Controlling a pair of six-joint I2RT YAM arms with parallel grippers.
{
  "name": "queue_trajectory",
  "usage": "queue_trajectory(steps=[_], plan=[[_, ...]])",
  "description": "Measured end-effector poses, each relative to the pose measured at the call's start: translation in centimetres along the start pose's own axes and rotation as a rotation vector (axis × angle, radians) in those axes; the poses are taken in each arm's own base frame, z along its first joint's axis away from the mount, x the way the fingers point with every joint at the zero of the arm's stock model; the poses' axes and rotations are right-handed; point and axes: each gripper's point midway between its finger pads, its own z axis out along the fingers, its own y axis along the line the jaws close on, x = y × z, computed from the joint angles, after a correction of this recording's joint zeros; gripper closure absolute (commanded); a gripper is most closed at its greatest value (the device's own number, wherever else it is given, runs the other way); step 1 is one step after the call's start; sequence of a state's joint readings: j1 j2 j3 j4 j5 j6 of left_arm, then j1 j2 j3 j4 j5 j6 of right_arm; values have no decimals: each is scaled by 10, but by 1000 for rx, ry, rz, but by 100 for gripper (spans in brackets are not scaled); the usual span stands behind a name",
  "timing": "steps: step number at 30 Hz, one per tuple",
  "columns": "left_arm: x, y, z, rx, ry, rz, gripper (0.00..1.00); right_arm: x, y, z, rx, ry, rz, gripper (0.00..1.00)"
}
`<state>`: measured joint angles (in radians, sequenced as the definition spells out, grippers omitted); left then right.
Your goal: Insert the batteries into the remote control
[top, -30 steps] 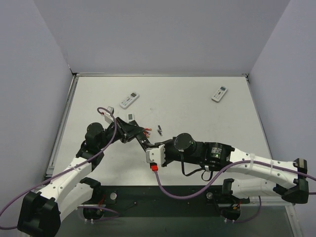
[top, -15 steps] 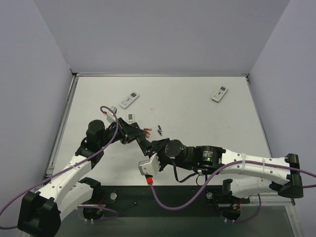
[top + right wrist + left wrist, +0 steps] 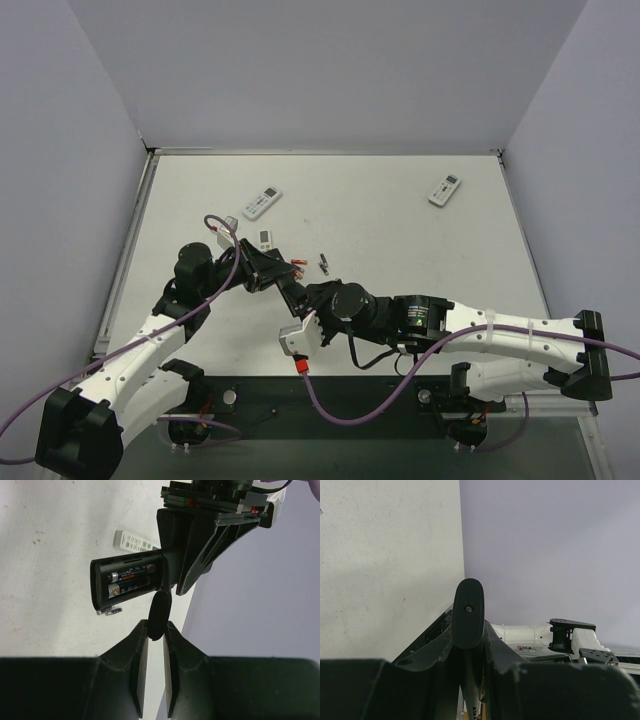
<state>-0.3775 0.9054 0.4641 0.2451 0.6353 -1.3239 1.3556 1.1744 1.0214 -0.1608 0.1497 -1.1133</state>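
Swung leftward since a second ago, my right gripper (image 3: 156,627) is pinching a thin black piece (image 3: 160,612) edge-on between nearly closed fingers, just short of the black remote control (image 3: 125,561). My left gripper (image 3: 268,270) is clamping that remote, jaws drawn tight on it, its open compartment showing two batteries (image 3: 132,577) lying side by side. Loose cells (image 3: 110,611) are lying on the table (image 3: 50,530) past the remote's end; a white remote (image 3: 134,542) is resting farther off.
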Motion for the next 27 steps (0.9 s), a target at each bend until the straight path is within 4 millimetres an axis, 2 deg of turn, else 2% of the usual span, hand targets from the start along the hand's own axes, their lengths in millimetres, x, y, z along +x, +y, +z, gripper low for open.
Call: queue_trajectory(steps=[16, 27], plan=[[-1, -7, 0, 29, -5, -31, 100, -5, -2, -1, -4, -19, 3, 100], [0, -2, 0, 34, -6, -85, 100, -7, 5, -1, -35, -28, -3, 100]])
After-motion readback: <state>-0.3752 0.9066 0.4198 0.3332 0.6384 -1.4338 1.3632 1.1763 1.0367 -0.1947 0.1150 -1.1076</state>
